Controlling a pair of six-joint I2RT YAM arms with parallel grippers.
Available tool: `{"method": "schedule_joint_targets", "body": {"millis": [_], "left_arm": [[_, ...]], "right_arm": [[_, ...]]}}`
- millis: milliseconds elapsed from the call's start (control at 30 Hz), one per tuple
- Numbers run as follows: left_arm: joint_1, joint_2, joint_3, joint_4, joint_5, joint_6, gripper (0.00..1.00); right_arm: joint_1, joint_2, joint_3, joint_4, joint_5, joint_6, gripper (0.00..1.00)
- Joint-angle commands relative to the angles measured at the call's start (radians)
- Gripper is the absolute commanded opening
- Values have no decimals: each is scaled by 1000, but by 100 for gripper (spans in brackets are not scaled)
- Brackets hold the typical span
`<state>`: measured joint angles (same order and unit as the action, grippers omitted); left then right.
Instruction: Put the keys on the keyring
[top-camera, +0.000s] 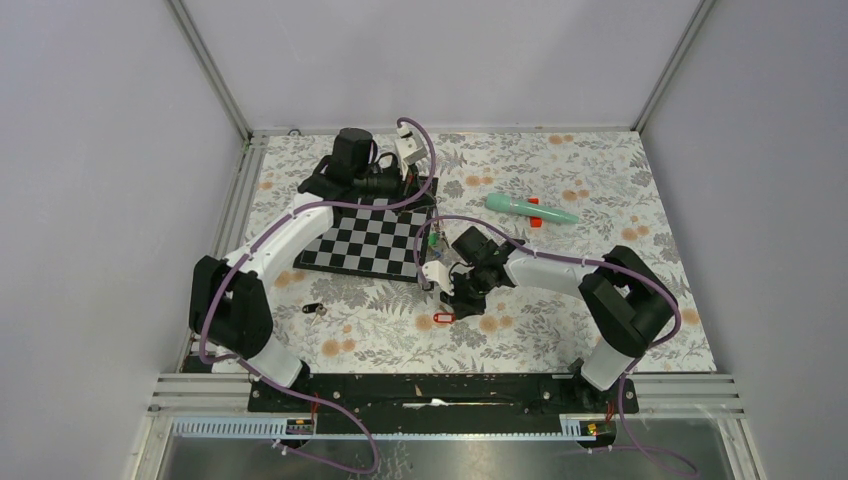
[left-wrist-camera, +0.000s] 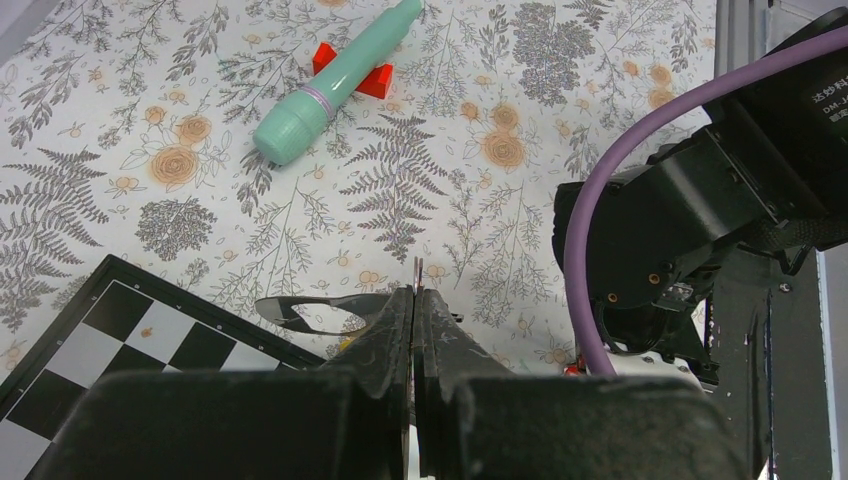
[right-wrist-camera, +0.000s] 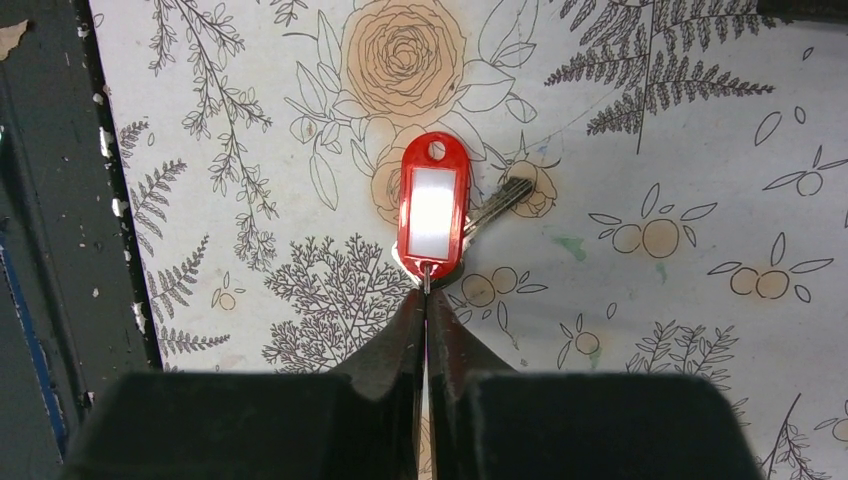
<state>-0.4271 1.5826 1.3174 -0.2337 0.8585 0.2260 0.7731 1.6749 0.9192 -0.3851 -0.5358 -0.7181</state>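
Note:
A key with a red tag (right-wrist-camera: 432, 205) lies flat on the floral cloth, its metal blade (right-wrist-camera: 500, 204) pointing right. My right gripper (right-wrist-camera: 425, 292) is shut on the thin metal ring at the tag's near end; from above, this gripper (top-camera: 452, 303) stands just over the red key (top-camera: 443, 318). My left gripper (left-wrist-camera: 416, 290) is shut on a thin grey wire, the keyring (left-wrist-camera: 417, 268), seen edge-on above the tips. In the top view the left gripper (top-camera: 430, 230) hovers at the chessboard's right edge, a green tag (top-camera: 432, 239) beside it. A black-tagged key (top-camera: 313, 309) lies alone at front left.
A teal tube (top-camera: 530, 208) lies on a red block at the back right, also in the left wrist view as the teal tube (left-wrist-camera: 335, 85). A chessboard (top-camera: 365, 240) lies left of centre. The right arm's body (left-wrist-camera: 700, 210) is close to the left gripper's right side.

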Motion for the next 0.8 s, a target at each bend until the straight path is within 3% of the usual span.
{"method": "schedule_joint_targets", "body": {"millis": [0,200,567,767], "left_arm": [[-4,-58,4,51,13,19,0],[-4,-71,-3,32,8,44,0],[-8,-132,0,-89,26,153,0],[-72,-191,-6,-164,-41,255,0]], "right_arm": [[-2,9,38,-19,-25,-13,2],[-5,-43,38,-23,-44,2,0],[-86,-317,113,-150,-143,0,0],[-155,-405,167,-170,-180,62,0]]}}
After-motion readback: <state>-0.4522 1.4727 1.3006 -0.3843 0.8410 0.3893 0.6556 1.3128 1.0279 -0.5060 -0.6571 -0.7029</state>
